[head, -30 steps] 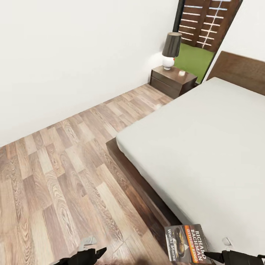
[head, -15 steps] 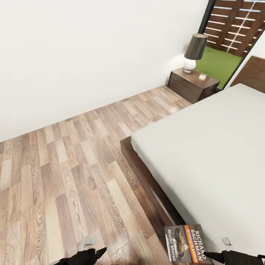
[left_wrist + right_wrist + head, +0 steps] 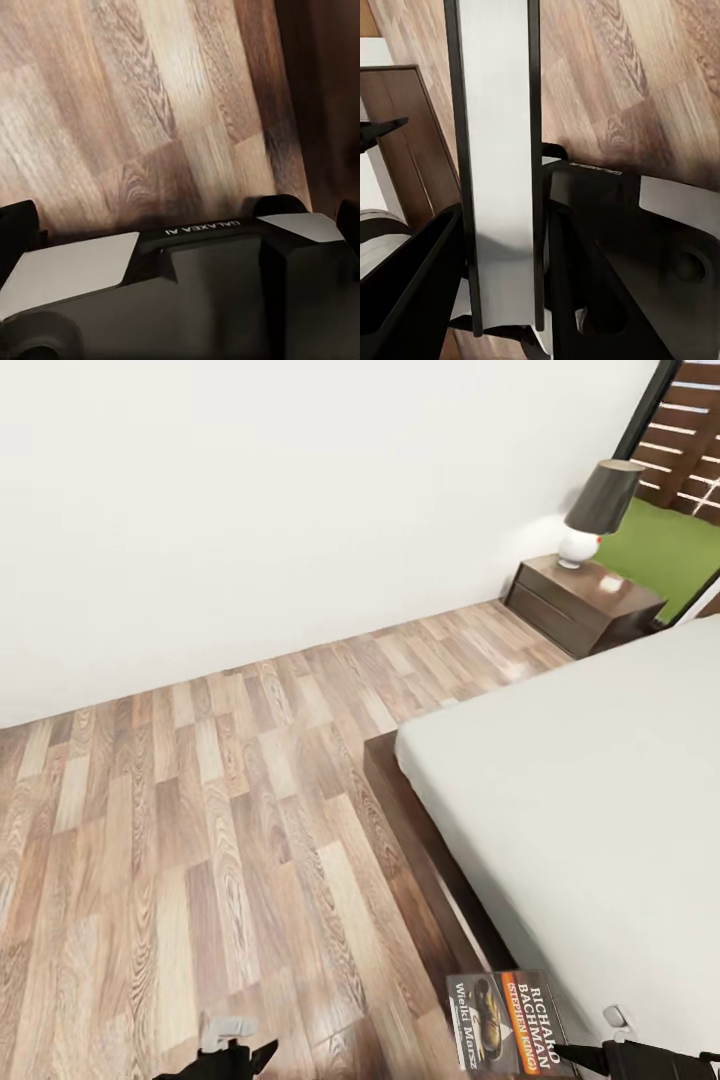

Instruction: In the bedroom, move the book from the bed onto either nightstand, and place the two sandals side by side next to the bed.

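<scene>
- Head view: the whole picture is sliding, so the camera is turning and the things are not moving; against the earlier frames the nightstand (image 3: pixel 585 602) and its lamp (image 3: pixel 598 510) are sitting further toward the picture's right edge, with more bare wall and wood floor (image 3: pixel 200 830) showing. The book (image 3: pixel 505 1022) is keeping its same spot low in the picture, so it is travelling with the robot.
- Head view: the book is being held up beside the near edge of the bed (image 3: pixel 590 810), with the right gripper (image 3: pixel 575 1052) touching its edge (pinching it, as I judge). The step in hand looks like carrying the book away from the nightstand, which is standing well apart, past the far end of the bed by the window.
- Head view: the next move is calling for more turning to the left, holding the book level.
- Left wrist view: the left gripper (image 3: pixel 187 225) is hanging over floor planks beside the bed's dark frame; I cannot tell whether its fingers are spread.
- Right wrist view: the book's pale page edge (image 3: pixel 499 165) is standing between the two dark fingers (image 3: pixel 412 277), which are pressing on its covers.
</scene>
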Robot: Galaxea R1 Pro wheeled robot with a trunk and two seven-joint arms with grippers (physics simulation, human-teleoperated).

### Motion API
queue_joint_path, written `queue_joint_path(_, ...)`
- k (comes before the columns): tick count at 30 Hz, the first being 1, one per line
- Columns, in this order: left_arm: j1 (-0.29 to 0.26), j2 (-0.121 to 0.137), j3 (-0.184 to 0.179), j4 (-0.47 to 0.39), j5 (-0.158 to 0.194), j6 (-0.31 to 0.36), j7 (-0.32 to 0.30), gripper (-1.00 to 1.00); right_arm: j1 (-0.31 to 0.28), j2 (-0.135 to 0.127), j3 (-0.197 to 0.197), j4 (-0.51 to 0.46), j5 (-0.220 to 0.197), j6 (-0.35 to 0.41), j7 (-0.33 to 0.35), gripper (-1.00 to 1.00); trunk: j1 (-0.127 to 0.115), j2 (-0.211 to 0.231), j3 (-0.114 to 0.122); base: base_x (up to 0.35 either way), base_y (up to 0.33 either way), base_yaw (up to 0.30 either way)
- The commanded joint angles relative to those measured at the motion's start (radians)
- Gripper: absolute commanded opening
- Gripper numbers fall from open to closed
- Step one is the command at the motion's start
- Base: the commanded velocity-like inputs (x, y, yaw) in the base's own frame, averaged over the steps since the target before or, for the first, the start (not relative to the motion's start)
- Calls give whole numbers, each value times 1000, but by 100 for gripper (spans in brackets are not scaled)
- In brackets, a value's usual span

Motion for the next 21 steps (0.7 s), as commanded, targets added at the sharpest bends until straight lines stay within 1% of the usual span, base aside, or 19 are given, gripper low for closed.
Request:
queue_joint_path(1, -1, 1, -1, 2, -2, -4, 1, 100, 0, 0, -2, 0, -3, 10, 3, -100, 0, 0, -1, 0, 0, 292)
queue_joint_path(6, -1, 2, -2, 3, -11, -6, 8, 100, 0, 0, -2, 0, -3, 10, 2, -100, 0, 0, -1, 0, 0, 292)
queue_joint_path(14, -1, 2, -2, 4, -12, -6, 10, 100, 0, 0, -2, 0, -3, 10, 2, -100, 0, 0, -1, 0, 0, 292)
queue_joint_path(21, -1, 1, -2, 29, -12, -9, 10, 100, 0, 0, -2, 0, -3, 10, 2, -100, 0, 0, -1, 0, 0, 292)
